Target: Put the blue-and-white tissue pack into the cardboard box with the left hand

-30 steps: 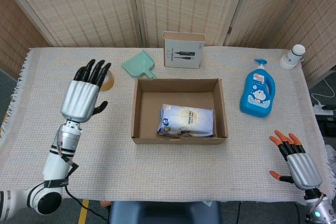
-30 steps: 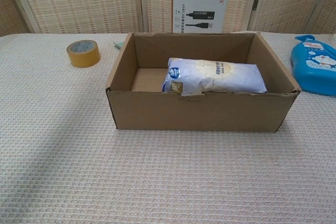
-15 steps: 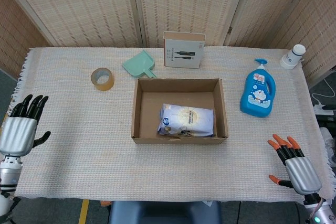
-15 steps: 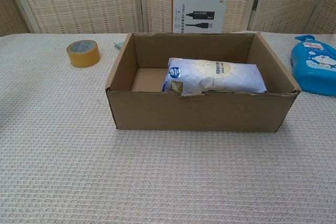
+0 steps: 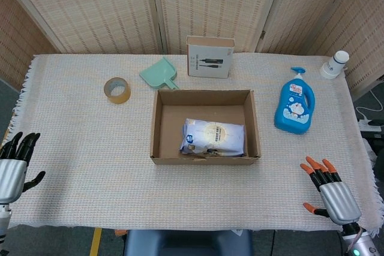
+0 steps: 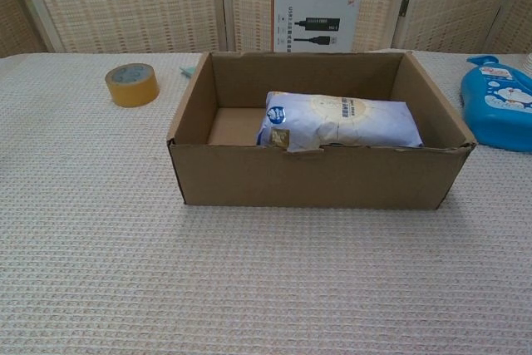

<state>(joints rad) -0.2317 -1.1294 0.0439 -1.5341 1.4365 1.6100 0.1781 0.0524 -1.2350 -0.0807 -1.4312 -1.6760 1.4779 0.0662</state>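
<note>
Inside cardboard box [image 5: 206,125], front right: blue-and-white tissue pack [image 5: 213,137], lying flat, long axis left-right along the front wall, printed face up. At table edges: left hand [image 5: 12,169] and right hand [image 5: 332,193], both empty, fingers spread, well apart from box.

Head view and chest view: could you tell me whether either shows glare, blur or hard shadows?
Head view: even, soft light, sharp throughout, faint shadow inside the cardboard box. Chest view: sharp too, a mild sheen on the tissue pack and a soft shadow under the box's front wall.
</note>
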